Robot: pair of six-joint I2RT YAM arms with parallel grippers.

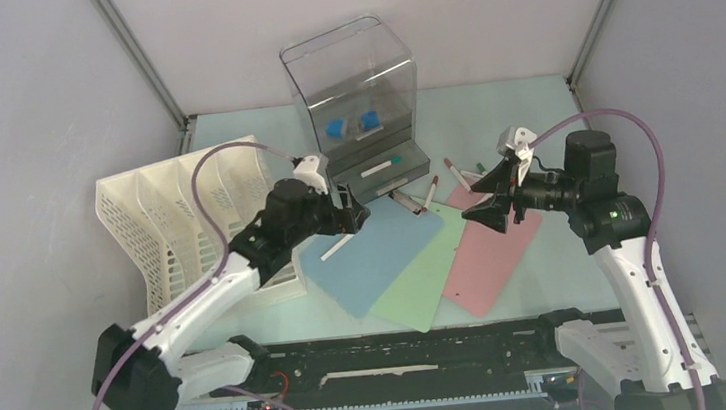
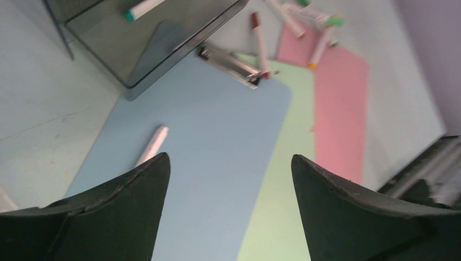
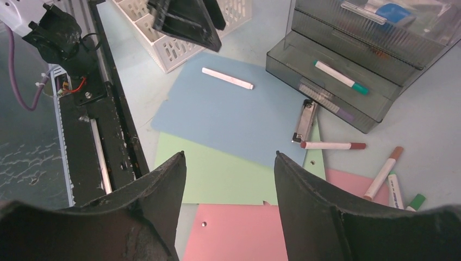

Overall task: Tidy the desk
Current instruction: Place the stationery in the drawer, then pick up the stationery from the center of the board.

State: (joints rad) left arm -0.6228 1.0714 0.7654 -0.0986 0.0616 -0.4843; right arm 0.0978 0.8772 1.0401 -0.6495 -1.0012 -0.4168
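Three flat boards overlap on the pale mint-green desk (image 1: pixel 521 109): a blue clipboard (image 1: pixel 374 254), a green board (image 1: pixel 426 274) and a pink board (image 1: pixel 494 253). A white marker (image 1: pixel 335 247) lies on the blue clipboard and also shows in the left wrist view (image 2: pixel 153 144). My left gripper (image 1: pixel 355 216) is open and empty, hovering above the blue clipboard (image 2: pixel 217 141) next to that marker. My right gripper (image 1: pixel 483 193) is open and empty above the green board (image 3: pixel 228 174) and the pink board (image 3: pixel 239 234). Several loose markers (image 1: pixel 456 171) lie on the desk by the pink board's far end.
A clear drawer box (image 1: pixel 353 95) stands at the back; its open bottom drawer holds a teal-capped marker (image 1: pixel 380 167). A white slotted file rack (image 1: pixel 189 212) stands at the left beside the left arm. A red-capped marker (image 3: pixel 332 145) lies by the clipboard's metal clip (image 3: pixel 304 122). A black rail (image 1: pixel 403 347) runs along the front edge.
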